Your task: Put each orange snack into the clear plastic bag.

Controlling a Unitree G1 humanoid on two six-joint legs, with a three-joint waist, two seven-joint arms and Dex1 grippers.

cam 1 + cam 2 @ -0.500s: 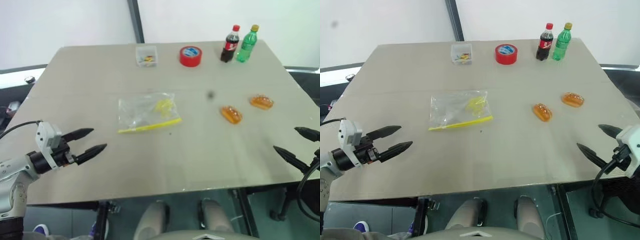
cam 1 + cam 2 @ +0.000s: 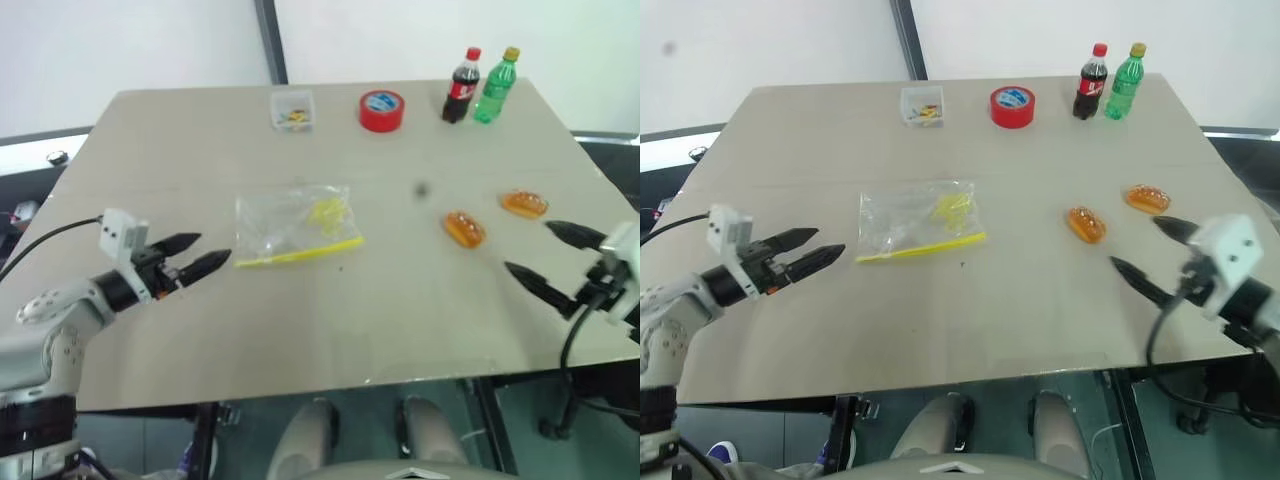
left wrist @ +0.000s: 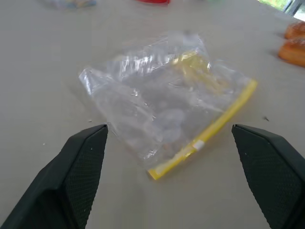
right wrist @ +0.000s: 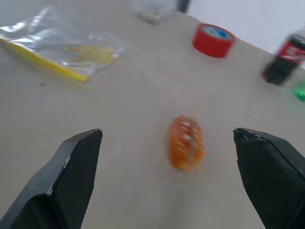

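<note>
The clear plastic bag (image 2: pixel 295 225) lies flat on the table, left of centre, its yellow seal strip along the near edge. Two orange snacks lie to its right: one (image 2: pixel 463 229) nearer the middle, the other (image 2: pixel 523 204) farther right. My left gripper (image 2: pixel 216 246) is open just left of the bag, fingers pointing at it and holding nothing; in the left wrist view the bag (image 3: pixel 167 105) lies just ahead of the fingertips. My right gripper (image 2: pixel 527 245) is open, empty, close to the right of the nearer snack, which lies ahead between its fingers in the right wrist view (image 4: pixel 186 141).
Along the table's far edge stand a small clear box (image 2: pixel 293 110), a red tape roll (image 2: pixel 382 111), a cola bottle (image 2: pixel 460 86) and a green bottle (image 2: pixel 496 87). The near table edge (image 2: pixel 330 385) runs well closer to me than both grippers.
Both arms have come inward: the left gripper has moved right, up to the bag's left edge, and the right gripper has moved left toward the nearer orange snack. Both stay open.
</note>
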